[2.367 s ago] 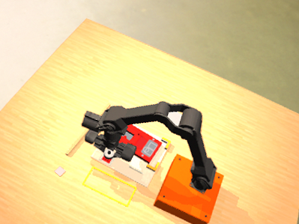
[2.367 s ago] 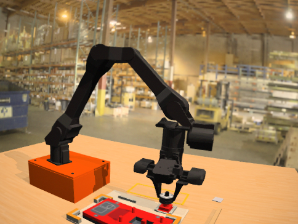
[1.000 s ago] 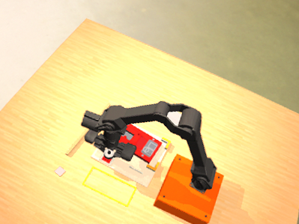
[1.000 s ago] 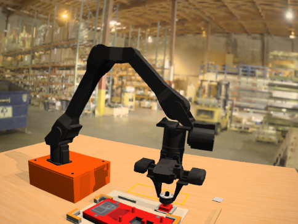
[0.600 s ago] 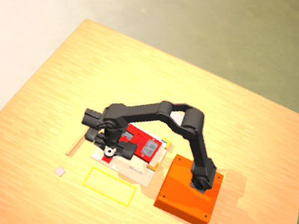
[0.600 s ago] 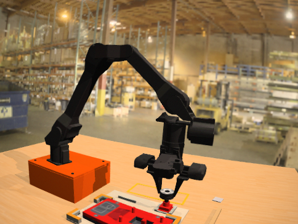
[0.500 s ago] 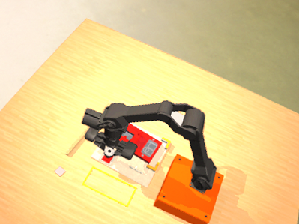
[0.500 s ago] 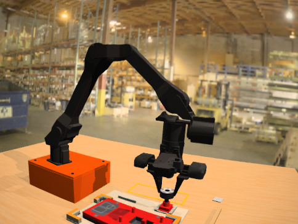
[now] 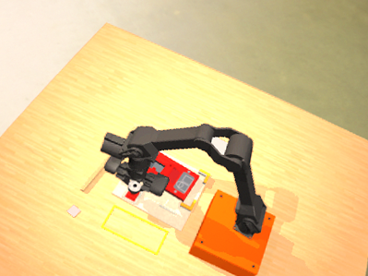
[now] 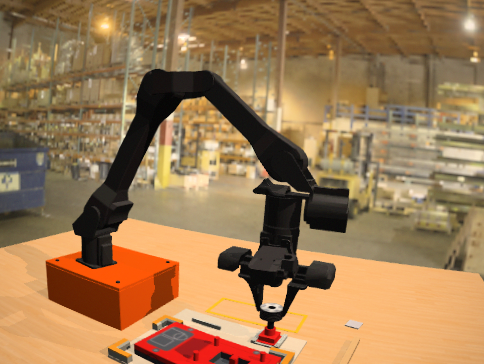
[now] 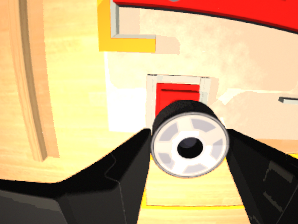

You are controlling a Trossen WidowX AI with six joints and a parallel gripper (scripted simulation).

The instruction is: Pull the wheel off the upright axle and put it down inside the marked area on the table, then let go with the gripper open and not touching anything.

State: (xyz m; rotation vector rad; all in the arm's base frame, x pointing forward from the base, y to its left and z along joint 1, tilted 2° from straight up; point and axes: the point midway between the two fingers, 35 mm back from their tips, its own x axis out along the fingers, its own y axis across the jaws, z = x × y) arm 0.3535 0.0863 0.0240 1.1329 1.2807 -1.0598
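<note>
The wheel [image 9: 134, 190] [image 10: 271, 315] [image 11: 190, 167], a black tyre with a pale spoked face, is level between the fingers of my gripper [image 9: 135, 186] [image 10: 272, 309] [image 11: 187, 135], which is shut on it from both sides. A short dark part of the upright axle [image 10: 271, 324] shows between the wheel and its red base [image 9: 131, 197] [image 10: 270, 337] [image 11: 175, 95]. The wheel stands above that base; whether the axle's tip is still in the hub cannot be told. The marked area, a yellow outline [image 9: 140, 219] [image 10: 302, 324] [image 11: 195, 206], lies beside the pale board.
The pale board [image 9: 169, 215] carries the axle base, a red plate [image 9: 166, 162] [image 11: 240, 7] with pegs and yellow corner brackets [image 9: 205, 175] [image 11: 105, 30]. A wooden strip [image 9: 92, 181] [image 11: 30, 100] and a small pale square [image 9: 74, 210] [image 10: 353, 324] lie nearby. My arm stands on an orange block [image 9: 224, 251] [image 10: 85, 290].
</note>
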